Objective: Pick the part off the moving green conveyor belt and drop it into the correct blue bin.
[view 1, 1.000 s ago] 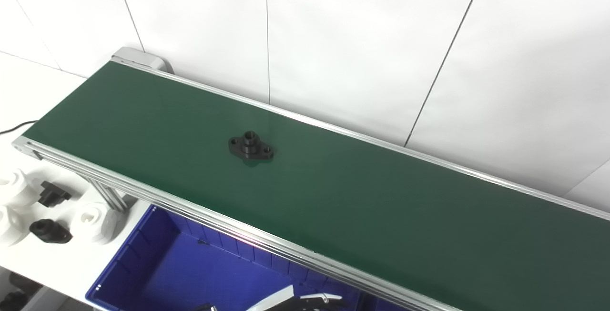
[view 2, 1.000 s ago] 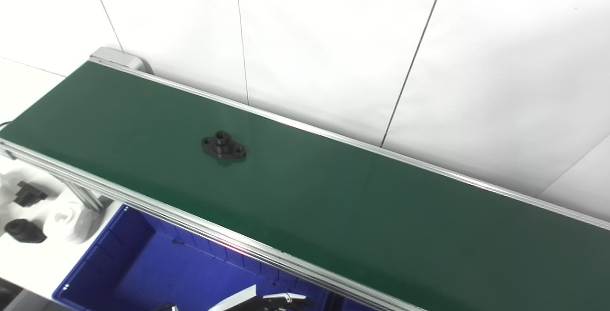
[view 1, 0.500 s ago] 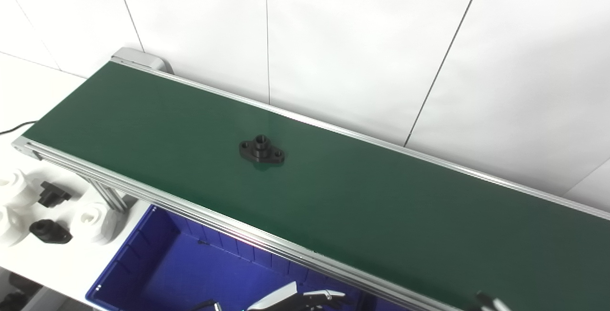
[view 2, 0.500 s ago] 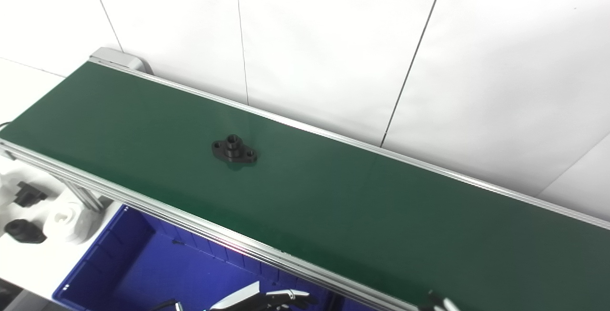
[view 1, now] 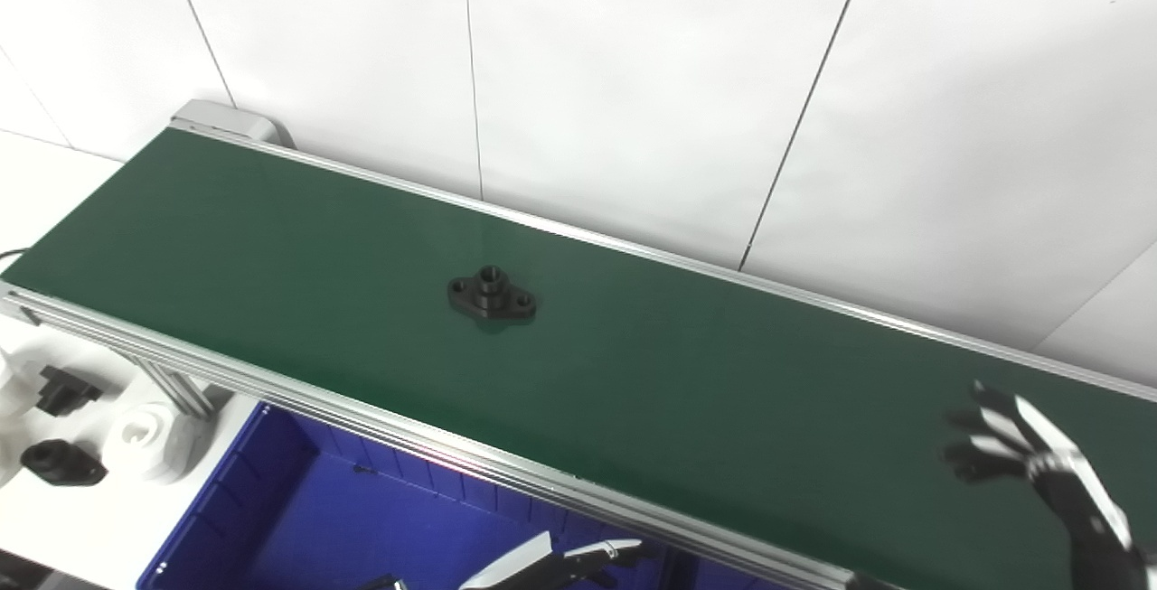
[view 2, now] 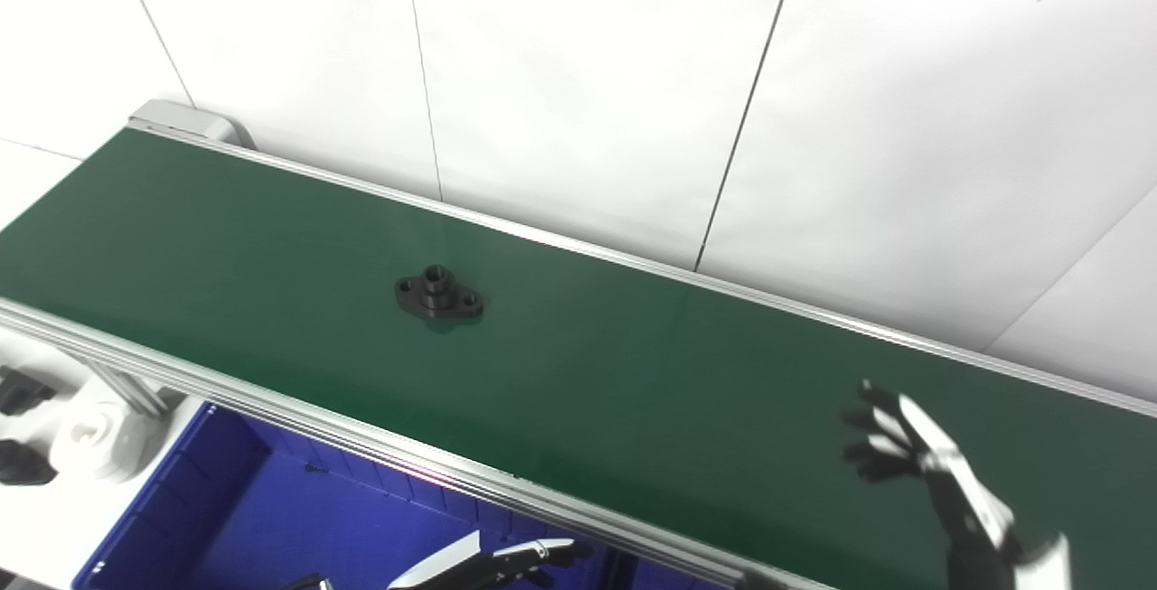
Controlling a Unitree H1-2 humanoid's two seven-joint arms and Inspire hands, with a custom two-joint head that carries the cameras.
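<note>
Timing decides this grab: the black flanged part (view 1: 492, 295) sits mid-belt on the green conveyor (view 1: 723, 391), well apart from your right hand (view 1: 1030, 459), whose fingers (view 1: 990, 416) are spread and empty; let it ride closer, then close on its raised hub

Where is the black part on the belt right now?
The black part lies flat on the green conveyor belt, left of centre in both eye views, midway across its width, well left of the raised right hand.
</note>
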